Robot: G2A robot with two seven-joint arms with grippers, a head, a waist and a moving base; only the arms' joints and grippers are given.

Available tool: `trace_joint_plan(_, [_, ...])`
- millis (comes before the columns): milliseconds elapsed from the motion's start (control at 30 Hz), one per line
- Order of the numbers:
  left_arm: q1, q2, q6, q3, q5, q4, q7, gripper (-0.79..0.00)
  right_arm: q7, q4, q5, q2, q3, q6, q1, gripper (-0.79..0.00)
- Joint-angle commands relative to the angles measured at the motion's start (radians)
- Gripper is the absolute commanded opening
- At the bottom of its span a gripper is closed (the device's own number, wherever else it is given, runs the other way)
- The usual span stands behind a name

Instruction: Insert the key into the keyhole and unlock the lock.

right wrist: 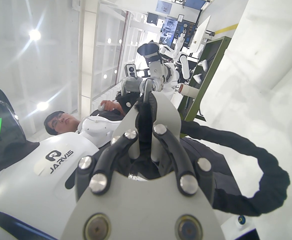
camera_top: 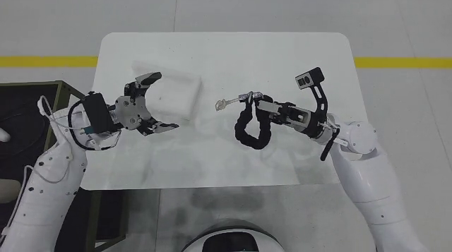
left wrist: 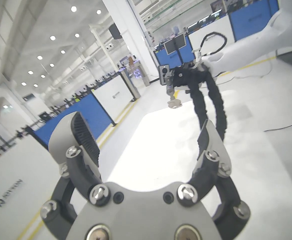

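So your right hand [camera_top: 258,102] is pressed together on the black fabric-sleeved cable lock [camera_top: 248,130], pinching it right up by its shiny metal end. It's holding it over the middle of the white tabletop [camera_top: 296,54]. The rest of the cable lock droops off the hand in a fat loop towards the robot's edge of the tabletop. I honestly can't tell if the bottom of that loop touches the surface or just hangs.

The small silver key [camera_top: 224,102] is sticking out of that metal end, flat head outward, pointing across at your left hand [camera_top: 161,104]. The two are well apart, with bare tabletop under only part of the gap. In the left wrist view the key sits just below the metal barrel, and the black loop hangs down behind one finger. How deep the key is in the keyhole, I can't make out.

Your left hand is spread wide with nothing between the fingers. It hovers over the left part of the tabletop, its opening facing the key. There's also a white box-shaped block [camera_top: 178,88] lying on the tabletop just beside that hand, on the far side of it, and one fingertip is over its edge
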Motion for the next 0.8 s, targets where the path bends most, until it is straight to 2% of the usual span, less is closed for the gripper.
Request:
trace_joint_plan(0, [-0.01, -0.002, -0.061, 0.035, -0.161, 0.051, -0.124, 0.0, 0.023, 0.015, 0.003, 0.0, -0.003, 0.003, 0.012, -0.785])
trace_joint_plan(333, [-0.01, -0.002, -0.061, 0.035, -0.161, 0.051, -0.124, 0.0, 0.023, 0.015, 0.003, 0.0, -0.003, 0.003, 0.012, -0.785])
trace_joint_plan(367, [0.017, -0.003, -0.061, 0.055, -0.198, 0.061, -0.131, 0.0, 0.01, 0.007, -0.003, 0.0, -0.004, 0.004, -0.003, -0.785])
trace_joint_plan(400, [0.039, -0.004, -0.061, 0.087, -0.289, 0.07, -0.158, 0.0, -0.01, -0.007, -0.028, 0.001, -0.002, -0.003, -0.016, -0.785])
trace_joint_plan(467, [0.046, 0.005, -0.061, 0.192, -0.602, 0.07, -0.26, 0.0, -0.038, -0.02, -0.049, 0.0, -0.004, -0.019, -0.024, -0.785])
trace_joint_plan(567, [0.0, 0.038, -0.061, 0.316, -1.17, 0.061, -0.574, 0.0, -0.05, -0.008, -0.046, -0.004, -0.018, -0.032, -0.017, -0.785])
trace_joint_plan(667, [-0.039, 0.068, -0.056, 0.382, -1.729, 0.072, -0.898, 0.0, -0.058, 0.006, -0.061, -0.008, -0.033, -0.044, 0.0, -0.785])
trace_joint_plan(767, [-0.069, 0.091, 0.046, 0.382, -2.107, 0.069, -1.18, 0.0, -0.063, 0.017, -0.059, -0.012, -0.045, -0.054, 0.009, -0.785])
